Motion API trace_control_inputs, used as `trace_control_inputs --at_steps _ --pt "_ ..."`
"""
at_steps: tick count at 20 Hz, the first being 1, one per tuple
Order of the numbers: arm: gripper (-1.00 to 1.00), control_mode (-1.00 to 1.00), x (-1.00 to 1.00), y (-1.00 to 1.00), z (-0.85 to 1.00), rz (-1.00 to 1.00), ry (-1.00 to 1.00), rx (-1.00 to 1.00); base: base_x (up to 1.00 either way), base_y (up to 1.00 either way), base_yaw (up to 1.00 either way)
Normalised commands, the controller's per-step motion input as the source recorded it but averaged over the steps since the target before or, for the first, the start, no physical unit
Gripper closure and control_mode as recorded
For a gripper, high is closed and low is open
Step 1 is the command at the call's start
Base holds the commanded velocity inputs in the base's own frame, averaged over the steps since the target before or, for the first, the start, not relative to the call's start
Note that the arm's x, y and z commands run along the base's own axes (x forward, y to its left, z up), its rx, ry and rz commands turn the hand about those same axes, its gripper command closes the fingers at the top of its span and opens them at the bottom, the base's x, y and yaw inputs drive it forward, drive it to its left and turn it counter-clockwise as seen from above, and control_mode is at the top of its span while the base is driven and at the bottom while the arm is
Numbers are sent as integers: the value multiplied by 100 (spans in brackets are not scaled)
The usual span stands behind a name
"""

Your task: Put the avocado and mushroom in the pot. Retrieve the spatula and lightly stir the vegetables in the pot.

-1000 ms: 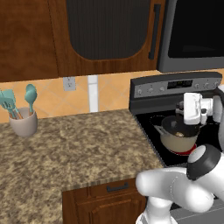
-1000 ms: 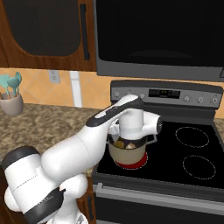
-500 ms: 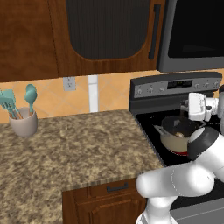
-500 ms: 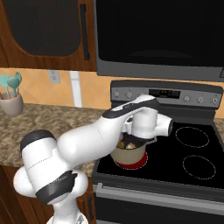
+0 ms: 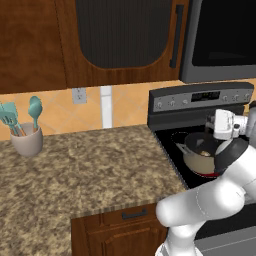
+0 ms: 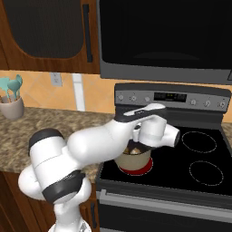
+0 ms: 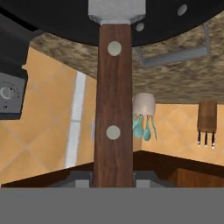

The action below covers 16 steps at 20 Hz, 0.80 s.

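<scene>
On the stove's (image 6: 204, 181) front left burner I've got the pot (image 5: 201, 156), squat beige-grey metal with a silver rim and a dark inside, sitting on a glowing red ring. A pale tan lump, the mushroom (image 5: 205, 153), shows inside it from the left base view; the avocado I can't make out. The stove top is flat glossy black with thin white burner circles, and the counter (image 5: 85, 170) beside it is speckled brown granite.

In the hand view, the spatula (image 7: 114, 100) runs straight up the middle: a dark brown wood-grain handle with two pale round rivets, ending in a flat grey-white blade at the top. My gripper (image 7: 113, 181) is clamped tight on the handle's lower end, jaws pressed against both sides of the wood. From the base views the hand sits right over the pot, hiding part of its rim.

Far left on the counter, a smooth beige cup (image 5: 27, 140) holds teal utensils (image 5: 19, 115).
</scene>
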Motion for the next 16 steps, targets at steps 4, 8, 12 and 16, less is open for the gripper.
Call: trace_control_inputs --at_steps 4,8,12,16 --pt "100 -100 32 0 0 -18 12 8 0 0 0" --pt "100 -100 34 -5 9 -19 8 9 0 0 0" --pt "100 -100 17 -15 26 -21 17 2 0 0 0" --pt "100 -100 14 -23 -1 -27 18 3 0 0 0"
